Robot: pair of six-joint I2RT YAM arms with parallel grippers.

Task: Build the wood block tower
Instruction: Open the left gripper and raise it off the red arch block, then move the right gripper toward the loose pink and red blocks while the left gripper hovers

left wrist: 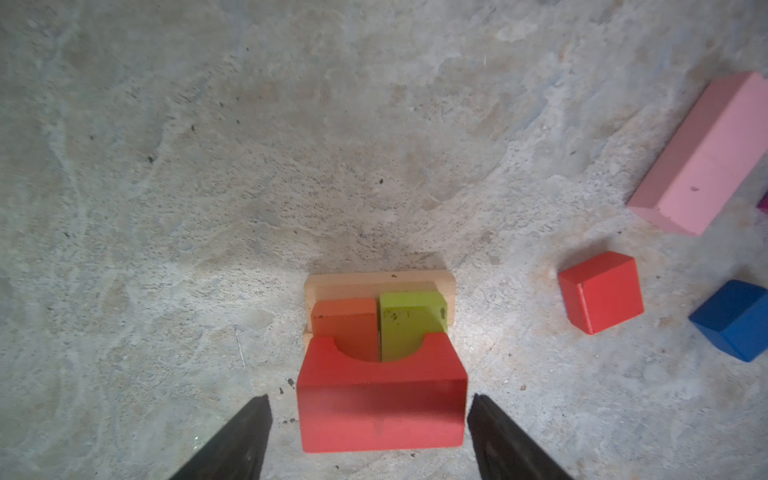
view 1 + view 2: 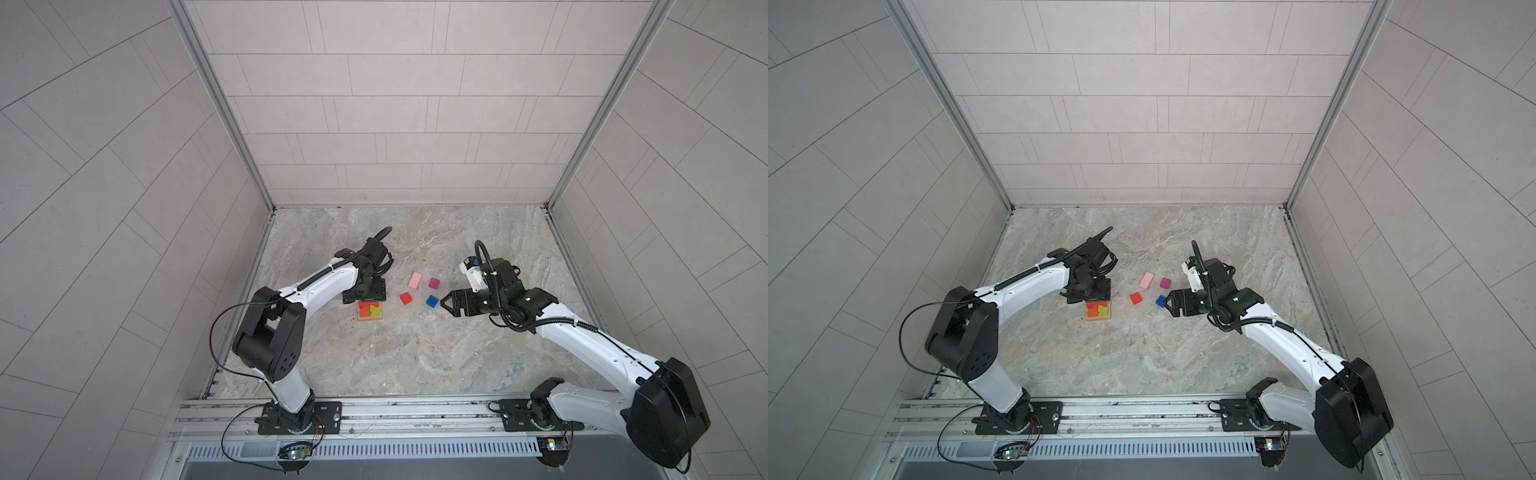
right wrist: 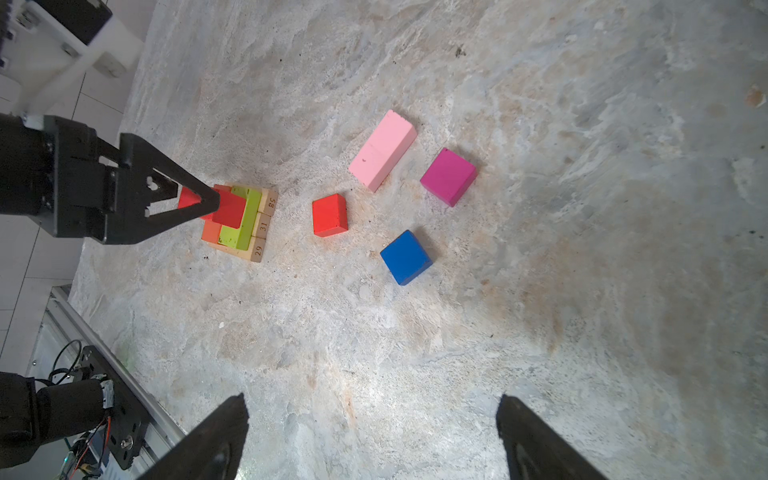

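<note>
Marble floor (image 2: 415, 353): L gripper (image 1: 370, 400) open astride red arch (image 1: 382, 419), not clamping; R gripper (image 3: 372, 401) wide, empty, near blue cube (image 3: 406, 257).

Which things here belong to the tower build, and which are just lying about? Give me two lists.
Belong to the job:
- Stacked: tan bars, orange oblong, lime oblong, red arch
- Loose: red cube, blue cube, pink oblong, magenta cube
- left gripper, right gripper

Not part of it (rig fixtures only):
- aluminium rail
- circuit board
</note>
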